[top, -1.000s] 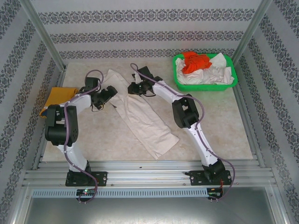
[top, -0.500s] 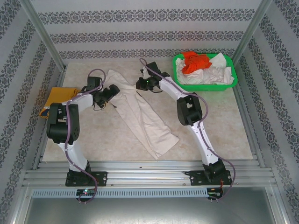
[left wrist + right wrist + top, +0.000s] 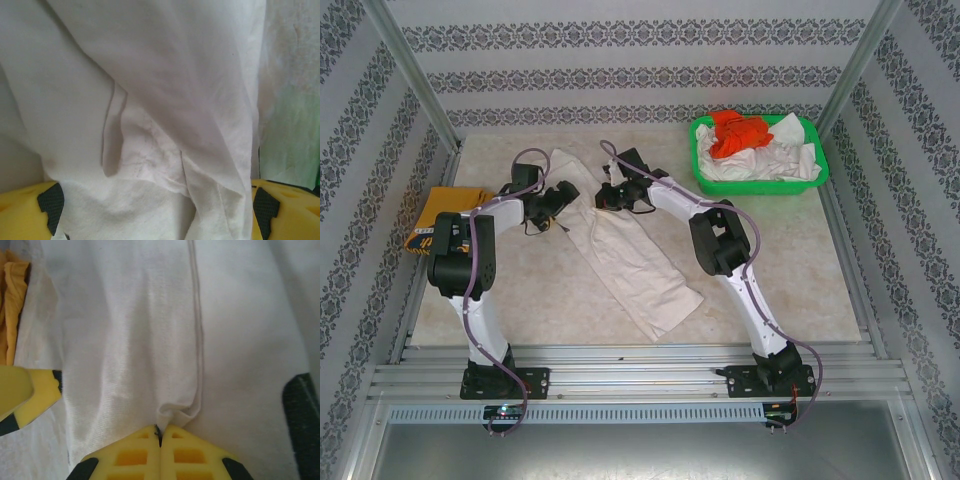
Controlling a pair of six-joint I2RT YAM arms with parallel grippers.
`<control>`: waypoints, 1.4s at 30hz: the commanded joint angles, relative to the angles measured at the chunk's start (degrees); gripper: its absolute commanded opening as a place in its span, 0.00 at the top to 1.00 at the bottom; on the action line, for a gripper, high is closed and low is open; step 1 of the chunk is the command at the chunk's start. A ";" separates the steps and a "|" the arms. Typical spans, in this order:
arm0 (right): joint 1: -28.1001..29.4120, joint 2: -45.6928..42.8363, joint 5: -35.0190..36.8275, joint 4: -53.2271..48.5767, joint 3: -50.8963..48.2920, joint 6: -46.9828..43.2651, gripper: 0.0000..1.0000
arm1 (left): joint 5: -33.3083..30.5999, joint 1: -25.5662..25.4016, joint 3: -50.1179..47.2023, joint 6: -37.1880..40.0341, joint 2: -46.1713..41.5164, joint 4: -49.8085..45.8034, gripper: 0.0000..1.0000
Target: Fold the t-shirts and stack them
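Right wrist view: right tool (image 3: 160, 436) pinches a hem fold of the cream-white t-shirt (image 3: 125, 340), spread diagonally on the worktop (image 3: 800, 260). Beyond, left tool (image 3: 156, 210) gapes open, cloth between its fingers (image 3: 20, 215). Soft, light; hems likely grip best.

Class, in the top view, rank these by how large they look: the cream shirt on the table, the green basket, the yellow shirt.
1. cream shirt, largest, though only narrowly.
2. green basket, close behind.
3. yellow shirt, clearly smallest; the left arm hides part of it.
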 commanded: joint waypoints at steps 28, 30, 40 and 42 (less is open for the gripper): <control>-3.15 -11.58 4.99 7.83 -15.06 2.05 0.64 | 4.61 -3.85 9.91 -1.42 10.68 -4.14 0.78; -3.25 -11.84 4.79 7.36 -15.25 1.70 0.64 | 4.43 -3.29 11.22 0.60 12.60 -6.00 0.77; -2.60 -23.48 7.27 10.70 -34.57 -1.86 0.61 | 7.46 -3.22 50.16 12.47 36.31 -35.51 0.60; -2.07 -24.61 7.69 10.03 -38.18 -2.64 0.61 | 7.64 -3.34 55.94 13.40 39.07 -39.00 0.57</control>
